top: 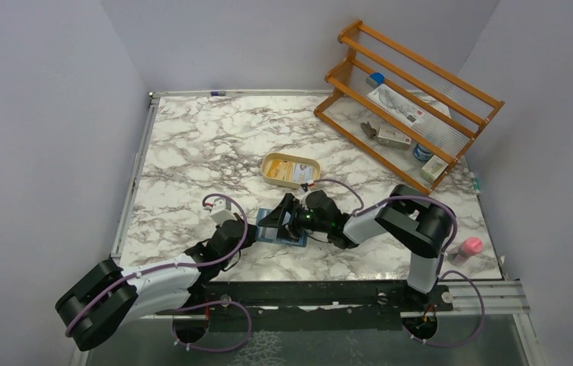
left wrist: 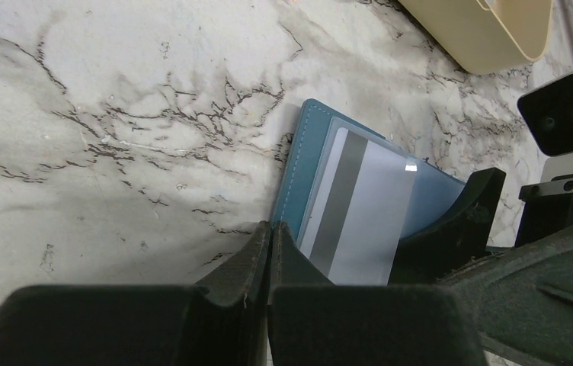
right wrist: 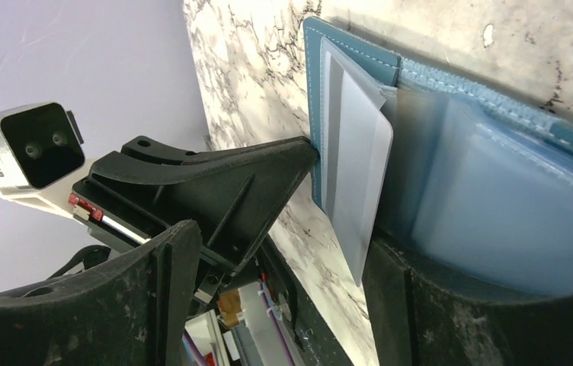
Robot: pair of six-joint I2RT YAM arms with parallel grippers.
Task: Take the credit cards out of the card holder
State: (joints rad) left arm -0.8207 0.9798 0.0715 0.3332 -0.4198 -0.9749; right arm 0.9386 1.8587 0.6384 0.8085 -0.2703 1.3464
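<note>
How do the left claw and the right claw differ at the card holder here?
The left claw is shut, while the right claw stands open. The left claw's closed tips pinch the edge of the card holder between them, while the right claw has the pale striped card in its gap. Both claws are at the holder.

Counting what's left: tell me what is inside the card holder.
One pale card with a grey stripe shows in the open card holder. Frosted blue pockets beside it hide whether more cards remain.
</note>
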